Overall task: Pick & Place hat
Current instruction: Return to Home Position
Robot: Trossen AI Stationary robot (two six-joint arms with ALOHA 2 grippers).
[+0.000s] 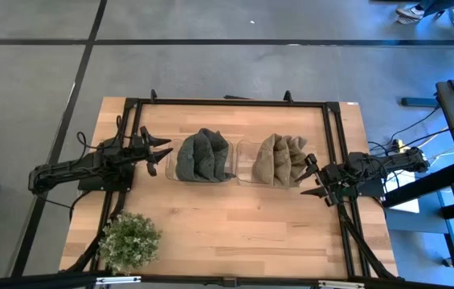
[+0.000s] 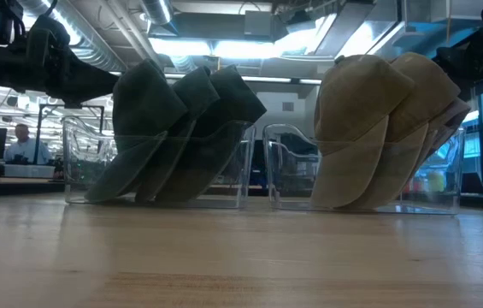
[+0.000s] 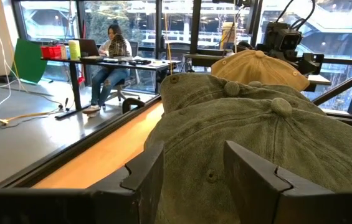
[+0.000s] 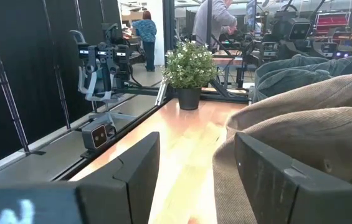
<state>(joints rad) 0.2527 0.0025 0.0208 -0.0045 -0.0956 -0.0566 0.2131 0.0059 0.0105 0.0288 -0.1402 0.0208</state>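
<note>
Several dark green caps point(image 1: 203, 156) stand stacked on edge in a clear bin point(image 2: 157, 204) left of centre, leaning toward the table's right in the low view. Several tan caps point(image 1: 283, 160) stand the same way in a second clear bin point(image 2: 361, 205) to the right. My left gripper point(image 1: 159, 152) is open, just left of the green caps, its fingers point(image 3: 144, 174) pointing at the nearest green cap point(image 3: 256, 143). My right gripper point(image 1: 315, 180) is open at the right edge of the tan caps point(image 4: 306, 130).
A small potted plant point(image 1: 129, 239) stands at the table's near left corner. A black frame rail point(image 1: 235, 102) runs around the table. Bare wood lies between the bins and the near edge. People sit and stand in the room beyond.
</note>
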